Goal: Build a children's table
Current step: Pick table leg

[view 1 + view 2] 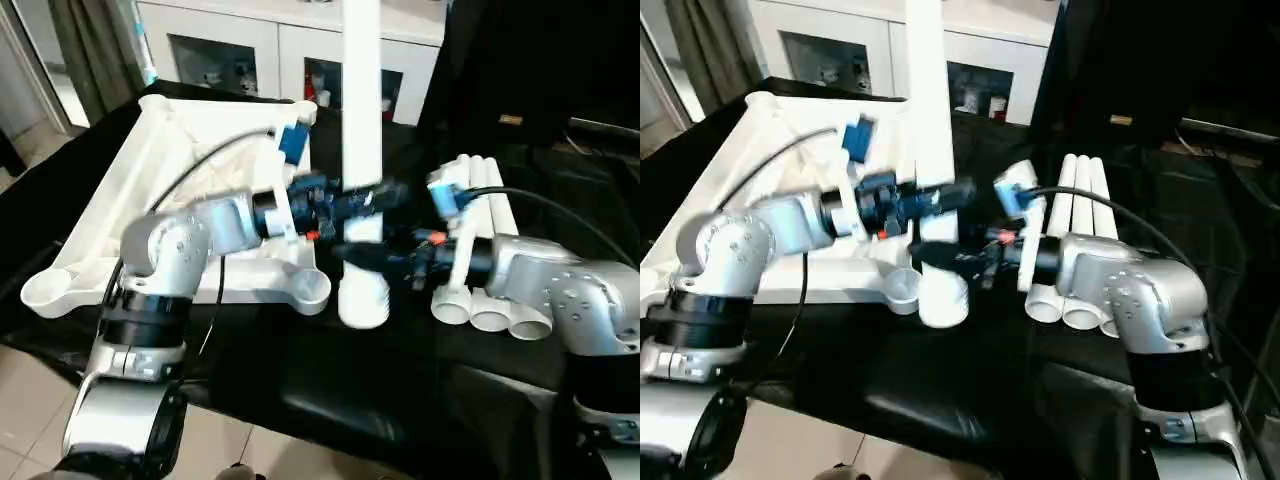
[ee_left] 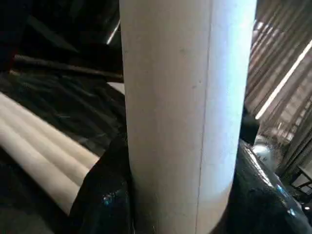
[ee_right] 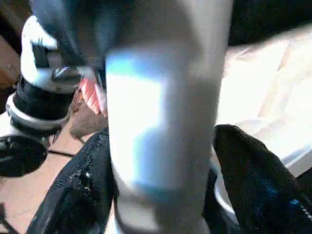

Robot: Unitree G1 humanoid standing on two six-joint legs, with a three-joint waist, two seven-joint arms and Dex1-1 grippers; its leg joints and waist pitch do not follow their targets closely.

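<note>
1. My work surface is draped in a black cloth (image 1: 330,380).
2. Behind it there's a white cabinet (image 1: 255,40) with glass doors.
3. Pale tiled floor (image 1: 25,360) below, grey curtain (image 1: 90,45) back left.

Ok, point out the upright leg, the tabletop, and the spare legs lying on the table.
upright leg (image 1: 361,100), left eye view, on its shaft above the grippers.
tabletop (image 1: 160,150), left eye view, on its ribbed underside.
spare legs (image 1: 484,200), left eye view, on the middle tube.
</note>
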